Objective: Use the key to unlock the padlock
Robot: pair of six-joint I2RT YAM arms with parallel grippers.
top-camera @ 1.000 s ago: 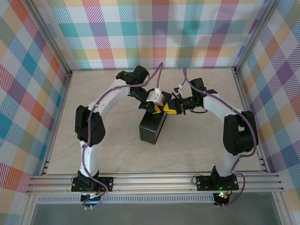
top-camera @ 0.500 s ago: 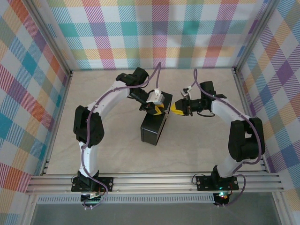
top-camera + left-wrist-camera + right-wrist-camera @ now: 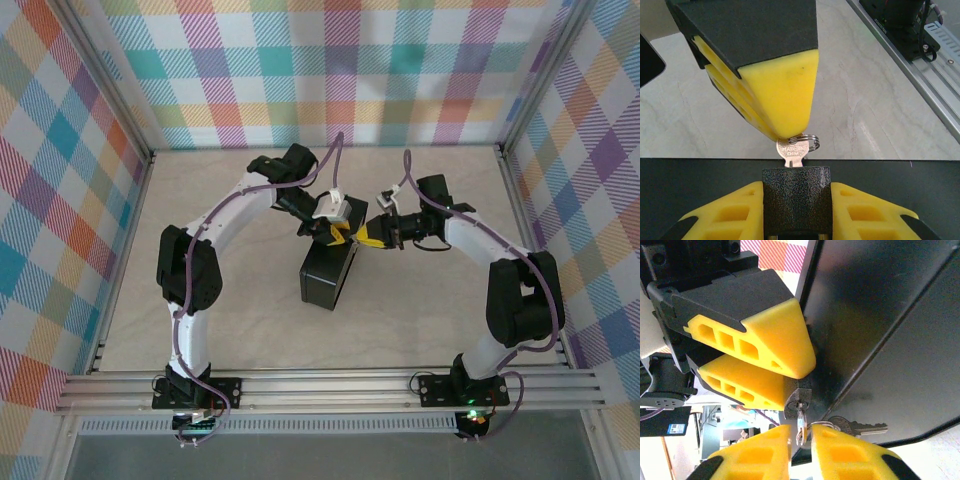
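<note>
The padlock [image 3: 796, 197] sits at the bottom centre of the left wrist view. My left gripper [image 3: 796, 207] clamps it by its sides, over the upper end of the black box [image 3: 325, 275] in the middle of the overhead frame. The key [image 3: 793, 150] stands in the keyway, its head and ring [image 3: 811, 141] showing just above the lock body.

The change is on the other side. Half a second ago my right gripper [image 3: 801, 440] had backed off toward the right of the overhead frame, leaving a clear gap to the lock. Now it is back in against it. Its fingers [image 3: 785, 95] reach down from the top of the left wrist view and stand part open at the key's head. In the right wrist view the head sits in the narrow slot between the pads, with a second key [image 3: 860, 428] hanging off the ring to the right.

I read this as a re-grip: the wrist has reset, so a fresh turn of the key looks like the next move. The shackle is hidden, so I can't tell whether the lock has released.
</note>
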